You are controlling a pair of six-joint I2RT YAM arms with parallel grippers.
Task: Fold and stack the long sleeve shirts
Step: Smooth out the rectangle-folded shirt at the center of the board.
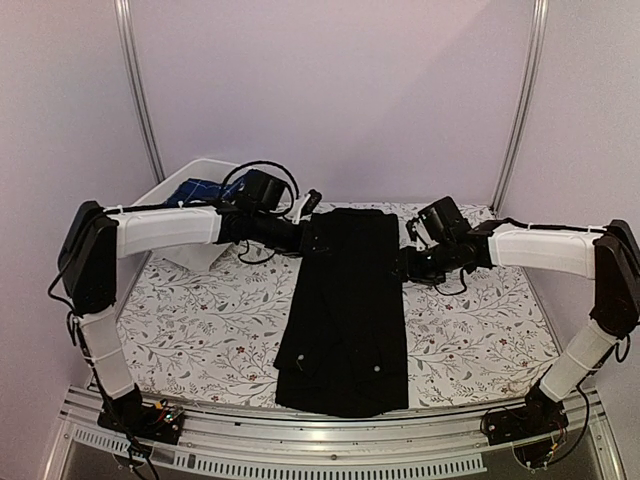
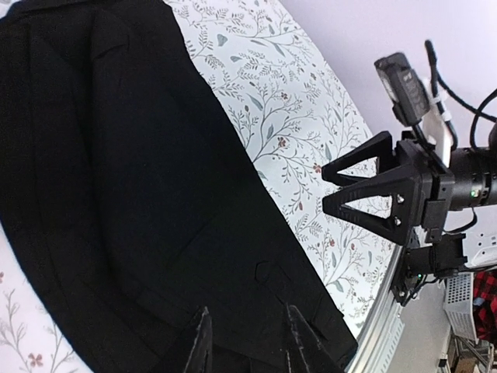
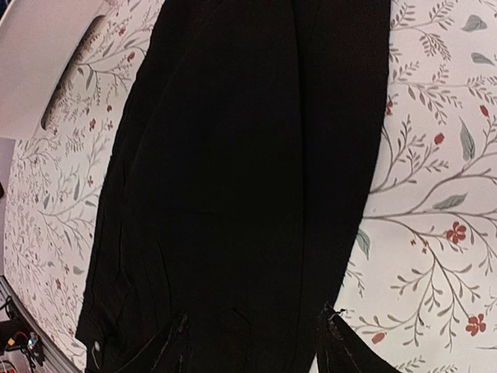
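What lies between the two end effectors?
The far end of the black shirt, between left end effector and right end effector, in the top view.

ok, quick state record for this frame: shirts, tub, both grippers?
black shirt: folded into a long strip, flat on the table
plaid shirt: in the white tub, far left
left gripper: open, over the black shirt's far left corner
right gripper: open, at its far right edge
stack: not started
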